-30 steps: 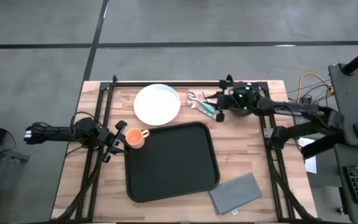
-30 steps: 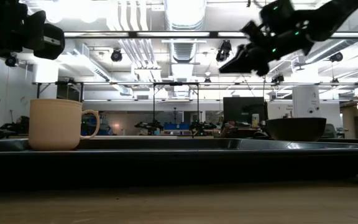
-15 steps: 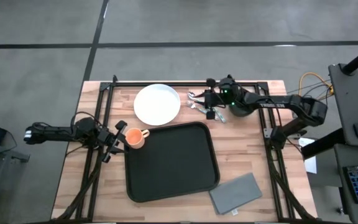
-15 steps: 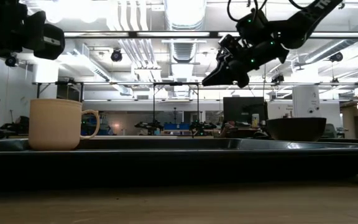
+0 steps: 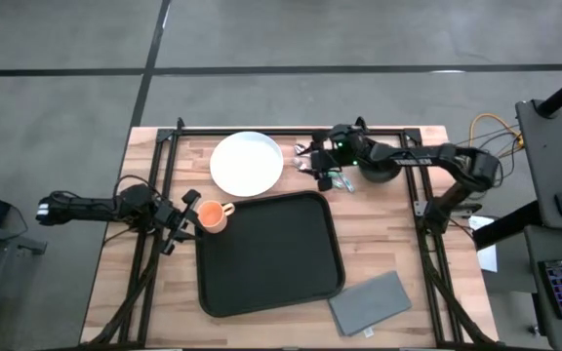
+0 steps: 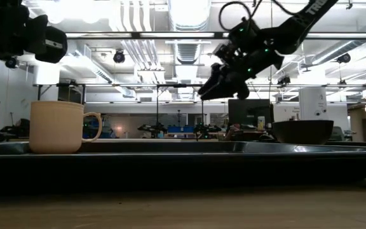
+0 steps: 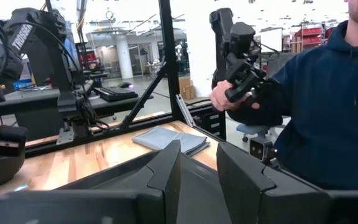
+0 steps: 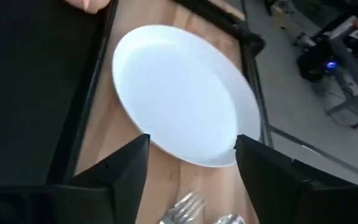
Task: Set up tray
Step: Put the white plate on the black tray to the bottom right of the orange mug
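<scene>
I see a pale wooden table (image 5: pixel 379 244) with visible plank grain, matt. The tray (image 5: pixel 269 253) looks like smooth black plastic with a slight sheen along its rim. The white plate (image 8: pixel 185 93) is glossy and smooth. The grey napkin (image 5: pixel 370 301) reads as soft matt cloth. The cutlery (image 5: pixel 310 159) glints like polished metal.

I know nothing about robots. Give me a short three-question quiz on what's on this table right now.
1. True or false: the white plate sits inside the black tray.
2. Which end effector hovers above the cutlery? A) left B) right
3. Fill in: the orange mug stands at the tray's ___ corner, seen in the high view.

Key: 1 false, the plate lies on the wood beyond the tray; 2 B, the right end effector, jaws open; 3 upper left.
</scene>
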You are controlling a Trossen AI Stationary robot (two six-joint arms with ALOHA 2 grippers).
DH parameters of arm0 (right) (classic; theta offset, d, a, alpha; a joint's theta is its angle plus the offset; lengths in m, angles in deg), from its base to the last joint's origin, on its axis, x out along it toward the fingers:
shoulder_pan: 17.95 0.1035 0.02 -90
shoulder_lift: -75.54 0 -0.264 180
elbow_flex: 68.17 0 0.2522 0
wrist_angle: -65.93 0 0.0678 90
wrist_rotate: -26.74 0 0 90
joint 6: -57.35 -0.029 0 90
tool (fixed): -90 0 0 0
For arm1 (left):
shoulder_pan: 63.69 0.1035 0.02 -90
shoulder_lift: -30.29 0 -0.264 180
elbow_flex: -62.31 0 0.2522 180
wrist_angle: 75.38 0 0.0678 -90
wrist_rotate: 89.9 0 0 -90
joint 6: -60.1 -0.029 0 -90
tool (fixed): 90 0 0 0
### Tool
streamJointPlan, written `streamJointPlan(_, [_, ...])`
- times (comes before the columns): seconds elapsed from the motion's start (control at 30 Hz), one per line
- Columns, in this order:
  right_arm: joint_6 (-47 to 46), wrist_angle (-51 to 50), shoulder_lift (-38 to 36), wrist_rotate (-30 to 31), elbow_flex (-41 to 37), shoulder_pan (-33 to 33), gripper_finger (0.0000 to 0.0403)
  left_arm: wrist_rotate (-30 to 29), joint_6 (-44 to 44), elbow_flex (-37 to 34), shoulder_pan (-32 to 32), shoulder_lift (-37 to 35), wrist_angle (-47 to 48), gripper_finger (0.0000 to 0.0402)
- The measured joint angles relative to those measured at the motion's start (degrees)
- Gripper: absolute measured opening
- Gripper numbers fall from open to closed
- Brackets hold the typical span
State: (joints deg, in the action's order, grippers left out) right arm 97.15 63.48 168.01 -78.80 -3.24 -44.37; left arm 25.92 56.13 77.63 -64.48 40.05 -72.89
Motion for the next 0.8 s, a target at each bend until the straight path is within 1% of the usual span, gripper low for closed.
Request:
streamJointPlan(0.27, [5.5,-9.4,9.9,0.6,9.4,4.6,0.0223,0.0,0.0,0.0,0.0,0.0,-0.1,0.0085])
streamJointPlan(0.33, [6.3,-11.2,11.8,2.2,11.9,5.4,0.0219,0.0,0.0,0.0,0.0,0.0,0.0,0.0085])
streamJointPlan(0.43, [6.8,-12.2,14.4,7.2,14.9,6.4,0.0214,0.0,0.0,0.0,0.0,0.0,0.0,0.0085])
streamJointPlan(0.5, [7.1,-14.0,15.4,8.0,16.0,6.7,0.0211,0.0,0.0,0.0,0.0,0.0,-0.1,0.0085])
streamJointPlan(0.8, [10.1,-14.0,20.0,8.1,18.6,7.5,0.0209,0.0,0.0,0.0,0.0,0.0,0.0,0.0085])
